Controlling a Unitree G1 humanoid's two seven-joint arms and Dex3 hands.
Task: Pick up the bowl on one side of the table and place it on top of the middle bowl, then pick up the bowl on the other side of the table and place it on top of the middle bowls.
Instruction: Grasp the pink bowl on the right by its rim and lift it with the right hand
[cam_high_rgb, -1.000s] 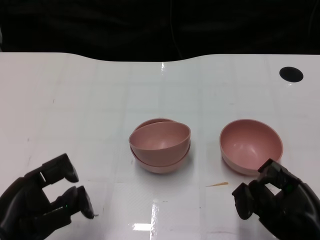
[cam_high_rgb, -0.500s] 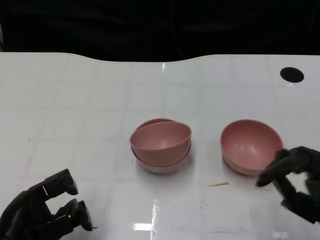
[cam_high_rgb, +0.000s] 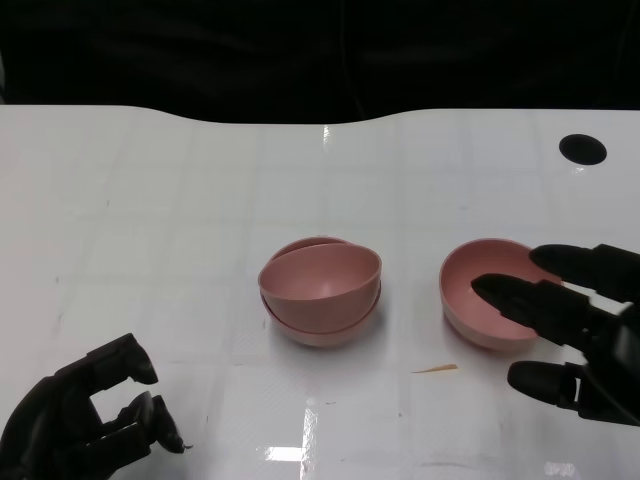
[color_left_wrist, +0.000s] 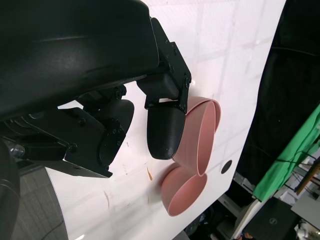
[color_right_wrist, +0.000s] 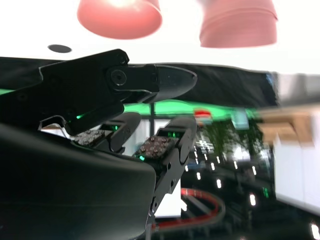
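White table (cam_high_rgb: 180, 200), three pink bowls (cam_high_rgb: 320, 290)

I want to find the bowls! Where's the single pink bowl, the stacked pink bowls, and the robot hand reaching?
Single pink plastic bowl (cam_high_rgb: 478, 305): head view, inner wall.
Stacked pink plastic bowls (cam_high_rgb: 322, 272): head view, top bowl's inside.
Right black robot hand (cam_high_rgb: 577, 332): head view, its middle.

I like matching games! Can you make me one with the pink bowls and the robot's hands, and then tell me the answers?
Things:
1. stacked bowls
2. single bowl
3. left hand
4. right hand

Descriptions:
A. open, fingers spread over a bowl's near rim
B. fingers curled in, holding nothing, at the table's near corner
C. in the middle of the table, top one tilted
D. alone on the robot's right side

Pairs: 1-C, 2-D, 3-B, 4-A
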